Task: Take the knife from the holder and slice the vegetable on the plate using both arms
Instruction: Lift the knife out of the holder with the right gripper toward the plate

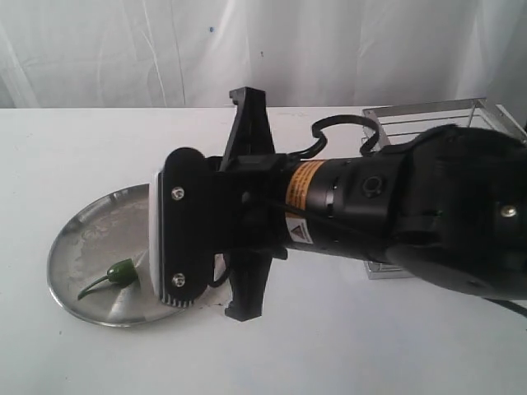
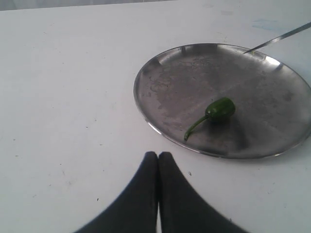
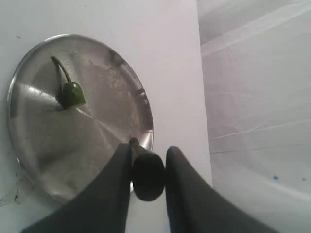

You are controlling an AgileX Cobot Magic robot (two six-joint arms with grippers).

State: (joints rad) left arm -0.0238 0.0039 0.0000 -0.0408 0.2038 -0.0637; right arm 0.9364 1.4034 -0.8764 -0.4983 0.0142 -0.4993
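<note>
- Clamps the knife by its black handle in the right gripper: jaws narrowed onto the handle, butt end seen head-on in the right wrist view.
- Aims the blade down at the plate; puts its thin tip right at the plate's rim, touching or just above, cannot tell which.
- Holds the left gripper low over the white table, near the plate's edge but outside it, jaws pressed together with nothing between them.
- Shows the vegetable, a small green chili with a thin curved stem, lying on the plate a little off its middle, stem end turned toward the left gripper, apart from the blade and both grippers.
- Fills much of the exterior view with the right arm, black with a yellow sticker, reaching from the right as far as the plate's edge.
- Hides part of the holder behind that arm, at the far right of the table, well apart from the plate; only its wire top and a corner of its base in sight.
</note>
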